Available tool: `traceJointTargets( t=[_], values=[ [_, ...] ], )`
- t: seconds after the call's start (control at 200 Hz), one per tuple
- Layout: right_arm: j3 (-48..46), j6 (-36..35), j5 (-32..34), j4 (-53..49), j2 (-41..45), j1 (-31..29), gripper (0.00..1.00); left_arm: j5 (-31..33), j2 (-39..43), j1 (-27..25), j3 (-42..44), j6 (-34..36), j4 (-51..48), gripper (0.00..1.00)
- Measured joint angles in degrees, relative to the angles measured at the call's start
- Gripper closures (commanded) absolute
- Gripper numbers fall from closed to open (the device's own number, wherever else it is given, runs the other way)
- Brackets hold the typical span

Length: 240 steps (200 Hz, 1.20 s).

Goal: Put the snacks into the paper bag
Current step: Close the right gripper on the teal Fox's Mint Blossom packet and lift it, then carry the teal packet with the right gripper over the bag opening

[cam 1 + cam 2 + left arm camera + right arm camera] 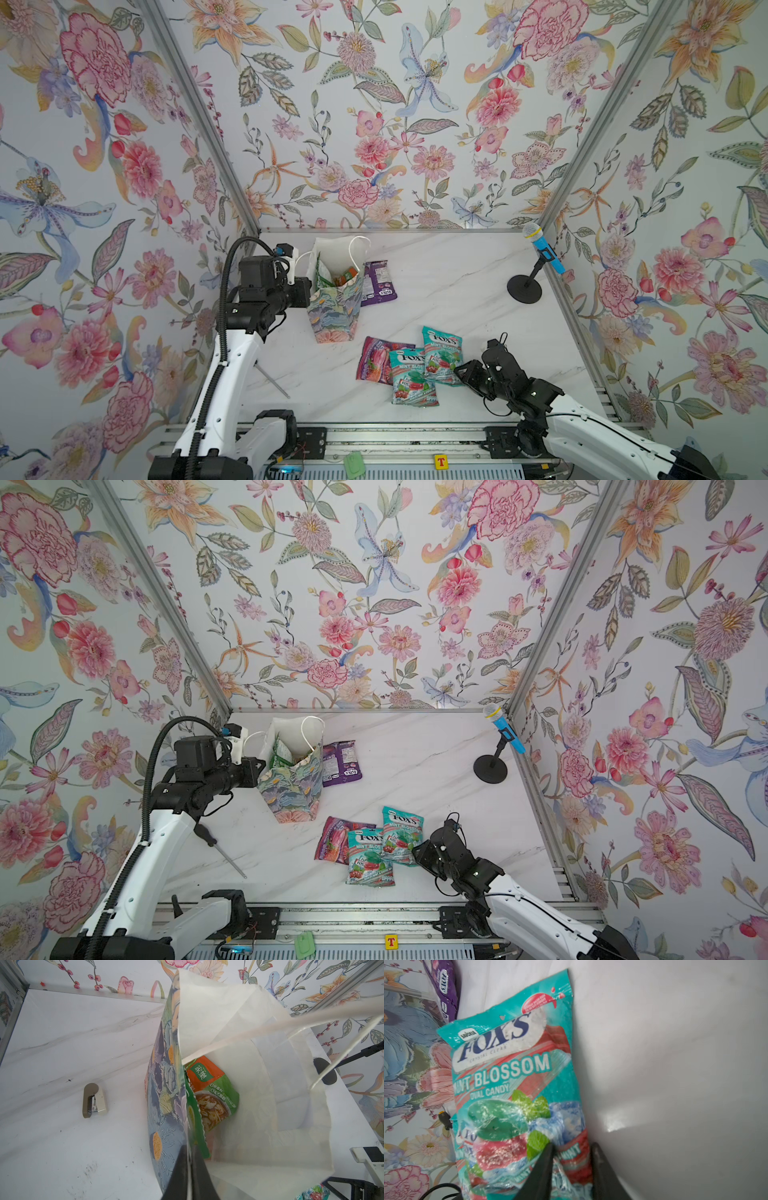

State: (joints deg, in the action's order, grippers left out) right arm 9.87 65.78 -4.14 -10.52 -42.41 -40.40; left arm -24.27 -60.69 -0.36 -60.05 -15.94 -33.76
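Right wrist view: the right pincer [572, 1147] clamps the lower edge of a teal Fox's Mint Blossom pouch [512, 1084] near the tabletop's [457, 282] front edge; pickup is under way, it seems. Next, a lift and carry to the paper bag [336, 307] toward the far-left corner, its rim pinched by the closed left pincer [189, 1149]. An overlapping second teal pouch [411, 382] could drag along; the microphone [546, 253] stands well apart.

The teal pouch [517, 1084] reads "FOX'S", "CRYSTAL CLEAR", "BLOSSOM" and "OVAL CANDY" — a small oval above says "SAVORIA". The second teal pouch [413, 374] shows "FOX'S MINT BLOS". The purple pouch [379, 282] carries "FOX'S" upside down. Inside the paper bag [259, 1053], an orange-and-green packet [209, 1088] bears "家樂" — and a yellow tag [440, 461] on the front rail, a red "T".
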Motion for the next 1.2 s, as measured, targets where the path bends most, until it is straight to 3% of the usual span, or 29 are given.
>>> traceJointTargets(
  t=[0.07,1.201],
  values=[
    [1.3,-1.4,0.0,-0.1,-0.8,0.1,1.00,0.0,0.0,0.0,0.0,0.0,0.0,0.93],
    [41.7,-26.7,6.7,-9.3,-17.8,0.8,1.00,-0.8,-0.2,0.0,0.3,0.0,0.4,0.92]
  ],
)
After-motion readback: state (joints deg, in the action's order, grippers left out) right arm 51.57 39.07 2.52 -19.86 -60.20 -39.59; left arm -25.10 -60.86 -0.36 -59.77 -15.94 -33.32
